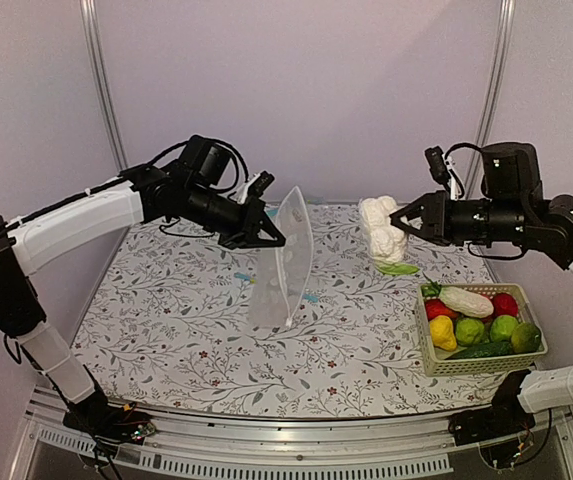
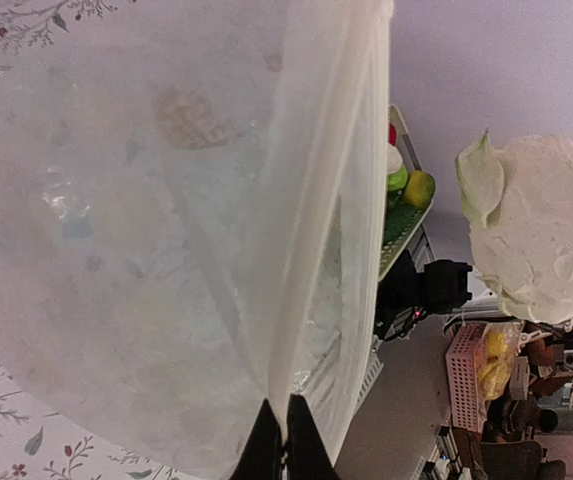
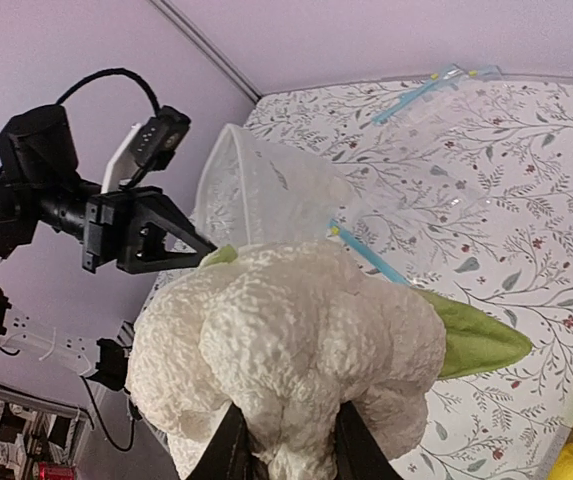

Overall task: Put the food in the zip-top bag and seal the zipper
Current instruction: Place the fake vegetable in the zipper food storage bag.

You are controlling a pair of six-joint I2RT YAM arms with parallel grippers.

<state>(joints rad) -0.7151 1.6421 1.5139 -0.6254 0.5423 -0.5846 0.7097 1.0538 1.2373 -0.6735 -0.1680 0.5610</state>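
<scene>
Top external shows the right gripper [image 1: 407, 224] clamped on the cauliflower [image 1: 380, 228], right of the zip-top bag [image 1: 288, 270] and apart from its mouth; the left gripper [image 1: 272, 240] pinches the bag's rim, holding it upright.

Both arms stretch inward at mid-height, wrists level and facing each other, the left gripper [image 1: 269, 237] pinched tight on the zip-top bag [image 1: 288, 270], the right gripper [image 1: 409, 222] clamped around the cauliflower [image 1: 382, 232].

Open air between cauliflower [image 1: 383, 232] and zip-top bag [image 1: 291, 260] mouth — basket [image 1: 471, 366] low, right, well aside
</scene>
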